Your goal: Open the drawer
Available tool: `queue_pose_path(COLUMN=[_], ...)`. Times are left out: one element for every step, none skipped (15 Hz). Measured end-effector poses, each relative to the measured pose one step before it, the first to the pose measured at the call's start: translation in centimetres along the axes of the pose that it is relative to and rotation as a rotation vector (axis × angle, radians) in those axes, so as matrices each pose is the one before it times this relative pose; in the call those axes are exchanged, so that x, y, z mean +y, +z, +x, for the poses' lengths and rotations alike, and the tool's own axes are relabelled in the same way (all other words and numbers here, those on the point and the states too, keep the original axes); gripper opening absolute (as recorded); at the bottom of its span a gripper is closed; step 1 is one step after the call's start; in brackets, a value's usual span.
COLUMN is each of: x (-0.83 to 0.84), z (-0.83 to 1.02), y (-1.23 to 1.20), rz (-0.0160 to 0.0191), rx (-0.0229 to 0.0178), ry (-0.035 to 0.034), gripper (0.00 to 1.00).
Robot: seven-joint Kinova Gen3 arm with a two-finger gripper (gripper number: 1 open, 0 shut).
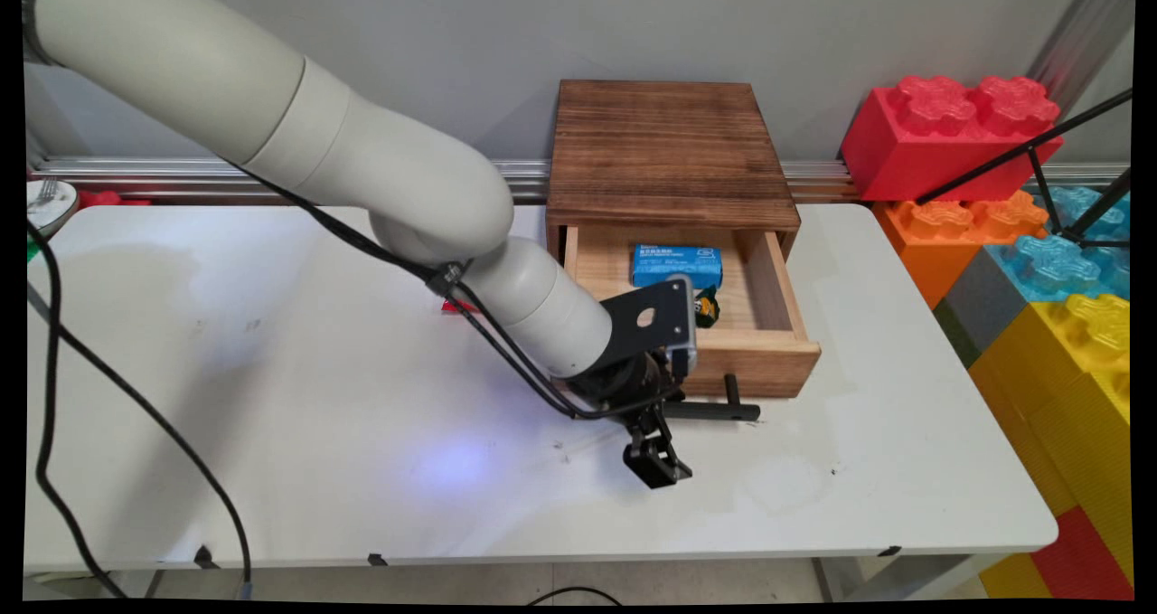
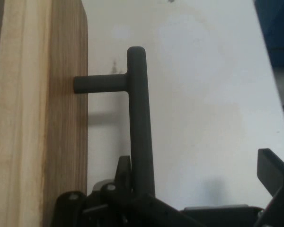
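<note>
The main view looks down from above the near side of the worktop (image 1: 271, 397) toward the wall behind it, far enough back to take in the whole wooden drawer box (image 1: 671, 157) and its open drawer (image 1: 759, 361). The hand view sits very close to the drawer's front, looking along the jaws at the black bar handle (image 2: 139, 123) and the worktop beyond it. Both views share that handle, the drawer front and the worktop just beside them.
</note>
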Motion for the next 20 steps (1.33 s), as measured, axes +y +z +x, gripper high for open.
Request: queue_pose_path(x=[0.269,0.415,0.266,0.417,0.265,0.416,0.268,0.398,0.262,0.362,0.235,0.349,0.367,0.362,0.289,0.179,0.281,0.177,0.238,0.149], z=[0.028,0.071,0.033,0.024,0.024,0.052,0.024,0.008,0.025,0.031,0.018,0.011,0.001,-0.022,0.004,-0.007,-0.016,-0.001,0.013,-0.002], y=[-0.007,-0.004,-0.006,-0.037,-0.015,-0.027,-0.025,-0.055,-0.039,-0.059,-0.042,-0.07,-0.071,-0.068,-0.047,-0.035,-0.053,-0.028,-0.027,-0.025], rz=[-0.00208,-0.00316,-0.00202,-0.00225,-0.00165,-0.00313,-0.00147,-0.00227,-0.00131,-0.00116,-0.00066,-0.0007,-0.00072,-0.00074,-0.00087,-0.0004,-0.00058,-0.00048,-0.0008,-0.00036], rx=[0.0003,0.00126,0.0007,0.00118,0.00074,0.0011,0.00072,0.00063,0.0006,0.00075,0.00067,0.00092,0.00072,0.00036,0.001,0.0006,0.00149,0.001,0.00147,0.00087], ry=[-0.00178,-0.00141,-0.00131,-0.00141,-0.00047,-0.00008,-0.00049,-0.00122,-0.00019,-0.00036,-0.00042,-0.00024,0.00001,-0.00011,0.00079,0.00052,0.00099,0.00106,0.00165,0.0007], gripper=[1.0,1.0,1.0,1.0,1.0,1.0,1.0,1.0,1.0,1.0,1.0,1.0,1.0,1.0,1.0,1.0,1.0,1.0,1.0,1.0])
